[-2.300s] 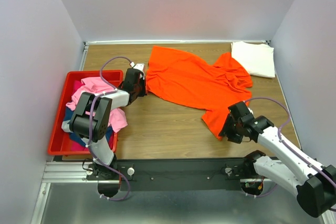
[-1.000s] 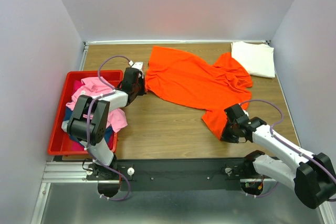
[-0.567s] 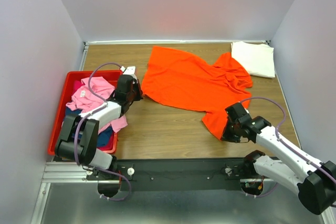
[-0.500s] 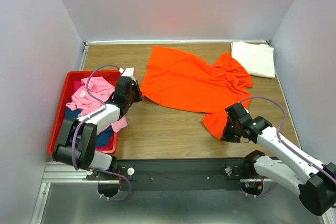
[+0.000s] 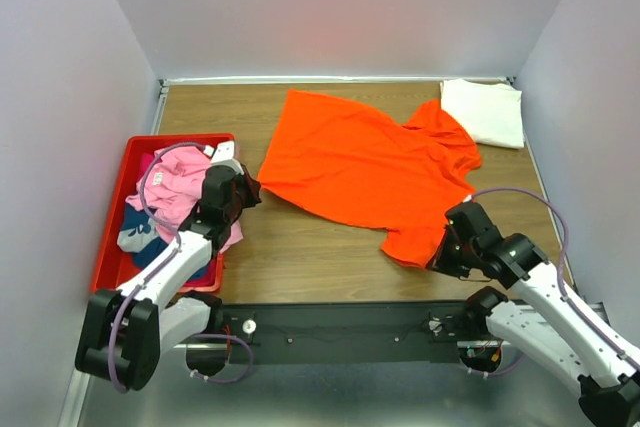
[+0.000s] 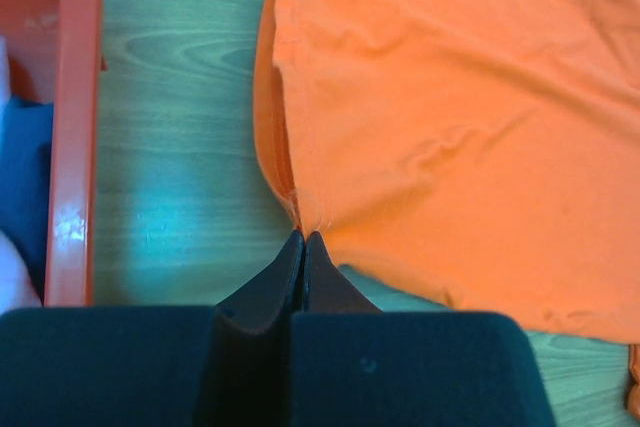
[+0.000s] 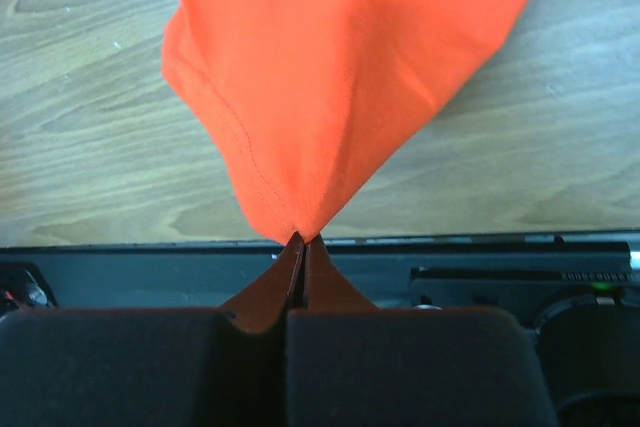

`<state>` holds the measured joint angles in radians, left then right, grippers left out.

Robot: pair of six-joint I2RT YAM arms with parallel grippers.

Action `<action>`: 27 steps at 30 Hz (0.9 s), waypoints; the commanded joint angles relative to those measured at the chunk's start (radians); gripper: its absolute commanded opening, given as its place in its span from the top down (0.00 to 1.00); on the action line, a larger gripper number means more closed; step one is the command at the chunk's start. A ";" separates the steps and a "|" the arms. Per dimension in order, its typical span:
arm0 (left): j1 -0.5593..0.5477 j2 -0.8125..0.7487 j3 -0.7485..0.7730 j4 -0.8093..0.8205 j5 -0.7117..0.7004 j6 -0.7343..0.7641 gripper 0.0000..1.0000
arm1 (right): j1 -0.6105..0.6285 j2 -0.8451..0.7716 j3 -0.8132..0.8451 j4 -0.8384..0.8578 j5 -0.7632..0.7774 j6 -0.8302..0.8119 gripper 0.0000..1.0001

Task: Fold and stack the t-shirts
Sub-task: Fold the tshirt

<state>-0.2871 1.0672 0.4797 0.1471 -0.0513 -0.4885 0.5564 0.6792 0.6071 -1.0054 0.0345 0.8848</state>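
You were at the spreading-out step. The orange t-shirt [image 5: 365,162] lay mid-surface [image 5: 300,257], with your left hand [image 6: 303,237] pinched on its left hem near the red bin [image 5: 108,247] and your right hand [image 7: 300,240] pinched on its near corner. Next, I'd judge, draw it taut and flat before folding.

My left gripper [image 6: 303,239] is pinched tight on the left edge of the orange t-shirt [image 5: 360,162], arm reaching low. My right gripper [image 7: 300,240] is clamped on its near corner, forearm angling in from its right.
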 commanded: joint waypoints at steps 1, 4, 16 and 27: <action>0.006 -0.091 -0.042 -0.040 -0.044 -0.044 1.00 | 0.007 -0.033 0.046 -0.104 -0.016 0.017 1.00; 0.006 -0.141 -0.056 -0.050 -0.047 -0.059 1.00 | 0.007 -0.056 0.072 -0.124 -0.018 0.020 1.00; 0.005 -0.243 -0.058 -0.096 -0.090 -0.091 1.00 | 0.005 -0.087 0.180 -0.183 -0.058 0.023 1.00; 0.005 -0.218 -0.038 -0.081 -0.119 -0.081 1.00 | 0.007 -0.075 0.169 -0.112 -0.059 0.008 0.99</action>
<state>-0.2871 0.8230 0.4278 0.0559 -0.1356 -0.5735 0.5571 0.5907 0.7731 -1.1587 -0.0074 0.8974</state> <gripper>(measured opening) 0.008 0.006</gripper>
